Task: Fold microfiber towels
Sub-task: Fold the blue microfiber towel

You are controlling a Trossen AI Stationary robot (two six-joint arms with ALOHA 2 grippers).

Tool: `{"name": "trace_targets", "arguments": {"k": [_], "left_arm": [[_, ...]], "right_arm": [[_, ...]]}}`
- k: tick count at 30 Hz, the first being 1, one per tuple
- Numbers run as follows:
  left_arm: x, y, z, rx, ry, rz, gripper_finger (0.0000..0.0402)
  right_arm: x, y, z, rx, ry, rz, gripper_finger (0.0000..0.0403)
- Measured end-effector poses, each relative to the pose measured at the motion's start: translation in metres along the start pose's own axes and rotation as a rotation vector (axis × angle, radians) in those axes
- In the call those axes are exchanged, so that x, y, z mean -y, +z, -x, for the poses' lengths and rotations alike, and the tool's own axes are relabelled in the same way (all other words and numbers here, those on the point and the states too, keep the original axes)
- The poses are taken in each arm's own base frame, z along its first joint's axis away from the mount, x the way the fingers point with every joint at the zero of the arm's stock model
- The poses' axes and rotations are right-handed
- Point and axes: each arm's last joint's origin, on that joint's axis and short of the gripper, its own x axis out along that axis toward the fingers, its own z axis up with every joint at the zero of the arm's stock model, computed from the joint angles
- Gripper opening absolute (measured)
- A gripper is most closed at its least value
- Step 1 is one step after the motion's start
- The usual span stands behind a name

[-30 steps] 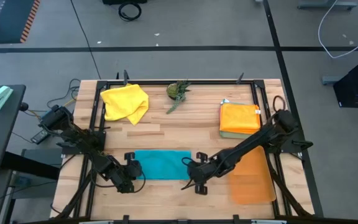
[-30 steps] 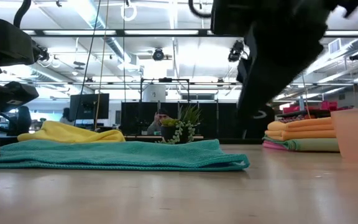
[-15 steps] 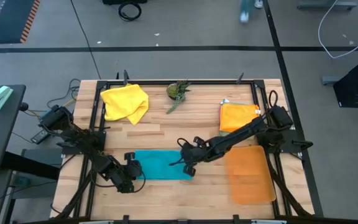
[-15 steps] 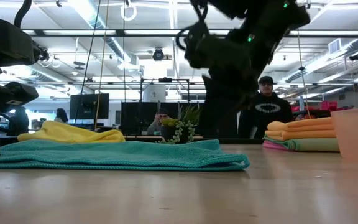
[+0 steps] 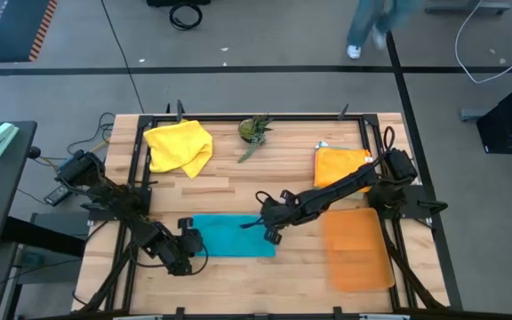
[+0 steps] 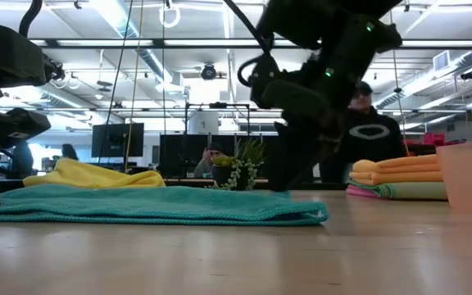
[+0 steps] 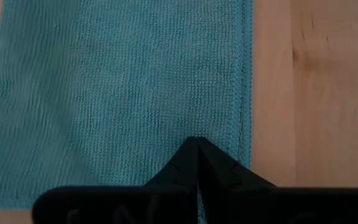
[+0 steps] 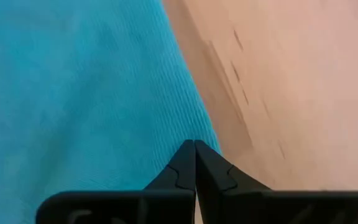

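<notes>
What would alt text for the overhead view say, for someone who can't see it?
Seen from above, two dark arms work a teal towel on a wooden table: the left gripper at its left edge, the right gripper at its right edge, both shut. A crumpled yellow towel and a small plant lie behind.

1. Teal towel (image 5: pixel 232 236), plain, with a fine woven texture and a stitched hem in the same teal.
2. Yellow towel (image 5: pixel 180 147), bright and unpatterned.
3. Folded stack (image 6: pixel 400 178): orange on top, then pale green, with pink at the bottom.
4. Translucent orange bin (image 5: pixel 357 248), plain.
5. Bench (image 5: pixel 238 182): pale wood planks with darker grain streaks.
6. Small plant (image 5: pixel 255 131), green and spiky.
7. Both arms dark, left tool (image 7: pixel 197 148) and right tool (image 8: pixel 194 146) black.
</notes>
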Motion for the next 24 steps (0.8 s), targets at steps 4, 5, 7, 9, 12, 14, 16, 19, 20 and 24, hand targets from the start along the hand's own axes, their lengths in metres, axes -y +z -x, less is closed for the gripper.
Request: {"name": "trace_targets", "arguments": {"k": [4,5,7,9,12,14,16,19,20,24], "left_arm": [[0.0,0.0,0.0,0.0,0.0,0.018,0.0018],[0.0,0.0,0.0,-0.001,0.0,0.018,0.0017],[0.0,0.0,0.0,-0.001,0.0,0.017,0.0009],[0.0,0.0,0.0,-0.001,0.0,0.017,0.0006],[0.0,0.0,0.0,-0.002,0.0,0.017,0.0015],[0.0,0.0,0.0,0.001,-0.001,0.017,0.0024],[0.0,0.0,0.0,0.0,-0.001,0.016,0.0028],[0.0,0.0,0.0,0.001,-0.003,0.011,0.0022],[0.0,0.0,0.0,0.002,-0.002,0.011,0.0018],[0.0,0.0,0.0,0.002,-0.003,0.009,0.0006]], "right_arm": [[0.009,-0.01,-0.006,-0.019,-0.018,-0.031,0.0004],[0.01,-0.011,-0.006,-0.018,-0.022,-0.036,0.0004],[0.011,-0.013,-0.007,-0.012,-0.039,-0.033,0.0003],[0.011,-0.013,-0.006,-0.005,-0.056,-0.018,0.0003],[0.009,-0.012,0.0,0.002,-0.057,0.038,0.0003],[0.005,-0.007,0.009,0.03,-0.037,0.063,0.0003],[0.001,-0.002,0.018,0.068,-0.008,0.058,0.0003],[-0.011,-0.008,0.019,0.066,0.057,0.076,0.0003],[-0.019,-0.011,0.018,0.071,0.095,0.088,0.0003],[-0.045,-0.03,0.01,0.055,0.197,0.147,0.0003]]}}
